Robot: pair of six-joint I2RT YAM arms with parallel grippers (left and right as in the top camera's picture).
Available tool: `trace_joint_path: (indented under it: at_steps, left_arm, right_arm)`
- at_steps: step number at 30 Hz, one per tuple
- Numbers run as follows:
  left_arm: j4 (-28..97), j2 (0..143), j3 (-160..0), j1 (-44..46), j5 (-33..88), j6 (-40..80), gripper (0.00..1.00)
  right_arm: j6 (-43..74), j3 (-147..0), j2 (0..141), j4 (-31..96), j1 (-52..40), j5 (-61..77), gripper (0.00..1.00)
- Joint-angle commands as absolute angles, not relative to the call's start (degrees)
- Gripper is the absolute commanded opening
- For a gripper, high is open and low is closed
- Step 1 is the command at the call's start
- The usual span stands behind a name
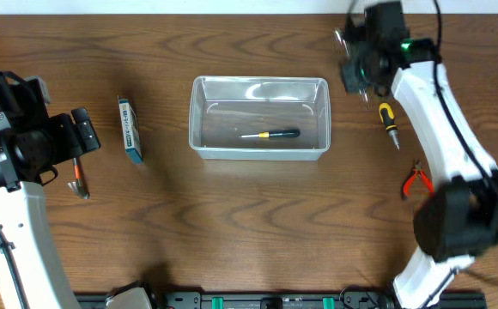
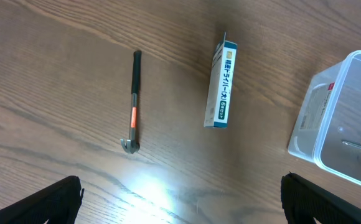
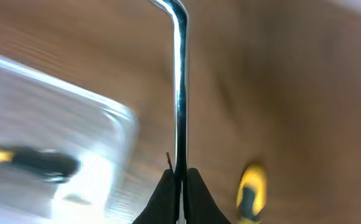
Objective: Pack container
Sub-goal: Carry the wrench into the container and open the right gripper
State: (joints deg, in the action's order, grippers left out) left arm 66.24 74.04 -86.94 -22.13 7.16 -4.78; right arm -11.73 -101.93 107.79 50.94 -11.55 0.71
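**A:** Where is the container?

**B:** In the middle of the table (image 1: 258, 232). The container (image 1: 259, 118) lies with its long side across and its top open, and a screwdriver (image 1: 270, 135) rests on its floor.

**A:** How does the right gripper stand to it?

**B:** The right gripper (image 3: 182, 182) is just off the container's far right corner, outside the rim. That wrist view is blurred, but the jaws are plainly pinched together on a thin metal rod (image 3: 180, 93) with a bent end. The rod sticks out ahead of the fingers and runs beside the container's corner, over bare wood.

**A:** And the left one?

**B:** The left gripper (image 2: 180, 211) is well to the left of the container. Its jaws are spread wide with nothing between them.

**A:** What else lies around the container?

**B:** On the left, a blue-and-white box (image 1: 130, 129) lies near the container's short wall without touching it. Farther left, by the left gripper, is a small hammer (image 2: 134, 99) with a black grip and an orange band. On the right, a yellow screwdriver (image 1: 389, 123) lies near the wall, apart from it. The red-handled pliers (image 1: 416, 178) are farther right and toward the front.
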Motion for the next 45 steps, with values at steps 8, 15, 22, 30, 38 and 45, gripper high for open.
trace_joint_path:
  at_steps: [8, 15, 22, 30, 38, 45]
  left_arm:
    - [66.46, 73.73, -88.16, -22.44, 7.33, -5.32, 0.98]
    - [66.83, 73.73, -88.16, -22.44, 7.35, -5.3, 0.98]
    - [66.83, 73.73, -88.16, -22.44, 7.35, -5.3, 0.98]
    - [66.83, 73.73, -88.16, -22.44, 7.35, -5.3, 0.98]
    - [66.81, 73.73, -88.16, -22.44, 7.35, -5.3, 0.98]
    - [66.81, 73.73, -88.16, -22.44, 7.35, -5.3, 0.98]
  right_arm:
    - [-52.97, -104.22, 109.71, 57.54, -27.03, 11.4, 0.01]
    - [-53.58, -104.22, 120.7, 56.93, -27.73, 11.46, 0.01]
    - [-50.59, -104.22, 126.34, 56.8, -27.75, 11.44, 0.01]
    - [-49.28, -104.27, 126.32, 56.55, -27.73, 11.38, 0.38]
    - [-42.68, -110.76, 124.49, 59.05, -27.73, 9.41, 0.54]
    - [-23.88, -128.7, 117.03, 65.69, -24.34, -4.91, 0.99]
